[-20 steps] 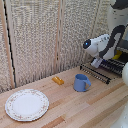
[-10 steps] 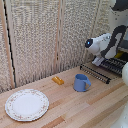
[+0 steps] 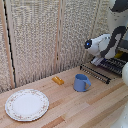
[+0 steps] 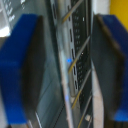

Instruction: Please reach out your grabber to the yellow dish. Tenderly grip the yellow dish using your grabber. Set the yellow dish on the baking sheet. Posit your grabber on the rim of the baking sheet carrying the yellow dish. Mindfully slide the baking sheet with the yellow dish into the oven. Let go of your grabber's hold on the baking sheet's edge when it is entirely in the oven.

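two blue fingers (image 4: 20,70) stand released either side of the baking sheet (image 4: 75,60), whose wire bars we see between them. we note a patch of the yellow dish (image 4: 119,10) beyond. the grabber (image 3: 100,59) hovers at the oven (image 3: 116,62), well apart from blue mug (image 3: 81,83) and white plate (image 3: 27,104) on the surface (image 3: 80,110).

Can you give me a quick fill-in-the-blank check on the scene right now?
1. The mug standing on the wooden table is ____ in colour.
2. The patterned plate lies toward the exterior view's ____ side.
3. In the wrist view, the end effector fingers straddle the baking sheet's edge and are ____ in colour.

Missing words: blue; left; blue
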Robot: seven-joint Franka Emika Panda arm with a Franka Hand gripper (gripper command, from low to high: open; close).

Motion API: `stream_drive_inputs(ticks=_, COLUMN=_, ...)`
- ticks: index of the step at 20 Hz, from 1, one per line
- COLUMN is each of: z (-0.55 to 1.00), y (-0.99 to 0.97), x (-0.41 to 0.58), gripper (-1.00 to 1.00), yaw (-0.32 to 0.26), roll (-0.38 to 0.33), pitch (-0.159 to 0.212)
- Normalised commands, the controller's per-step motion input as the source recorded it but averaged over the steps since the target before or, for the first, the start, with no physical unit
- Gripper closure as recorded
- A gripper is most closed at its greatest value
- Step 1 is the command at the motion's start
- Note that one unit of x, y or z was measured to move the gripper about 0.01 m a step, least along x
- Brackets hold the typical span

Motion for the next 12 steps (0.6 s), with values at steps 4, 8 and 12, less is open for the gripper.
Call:
stream_drive_inputs(ticks=4, z=0.39, y=-0.02, x=0.143, gripper=-1.00, yaw=0.020, roll=-0.045, pitch=-0.003)
stream_drive_inputs(ticks=8, z=0.34, y=0.18, x=0.239, gripper=-1.00, yaw=0.000, roll=0.070, pitch=0.037)
stream_drive_inputs(ticks=12, z=0.16, y=0.45, x=0.251, gripper=-1.00, yaw=-0.017, roll=0.125, pitch=0.200)
